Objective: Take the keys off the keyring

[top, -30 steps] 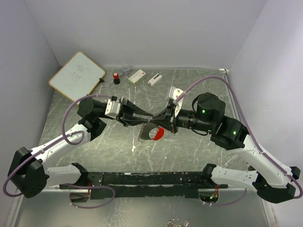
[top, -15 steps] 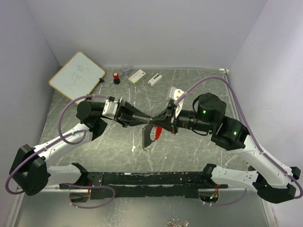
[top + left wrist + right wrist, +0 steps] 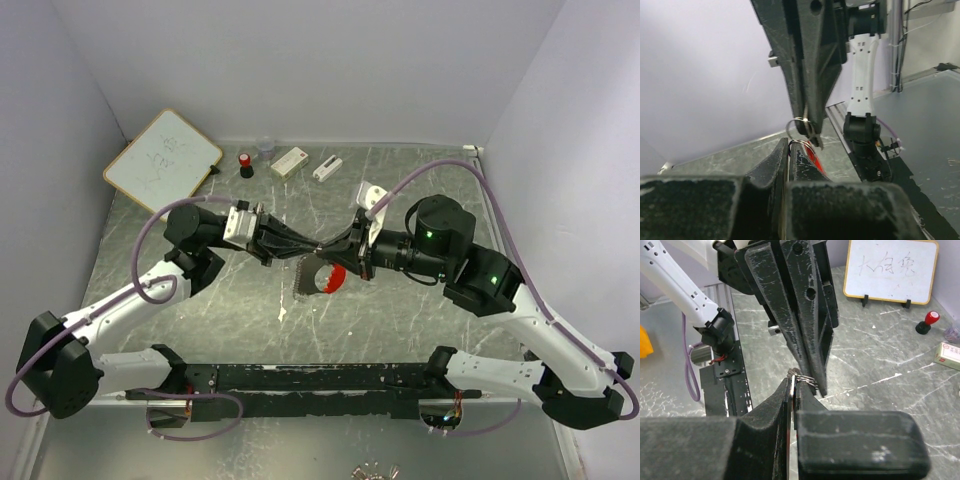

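This is the separating step. The left end effector and right end effector meet tip to tip above the bench. Each is pinched almost closed on the silvery loop of the keyring, whose red clip hangs just below them. A key seems to dangle beside it. The next move probably calls for a small opposing twist or pull. There is open room on every side; only the crossed fingertips crowd each other.
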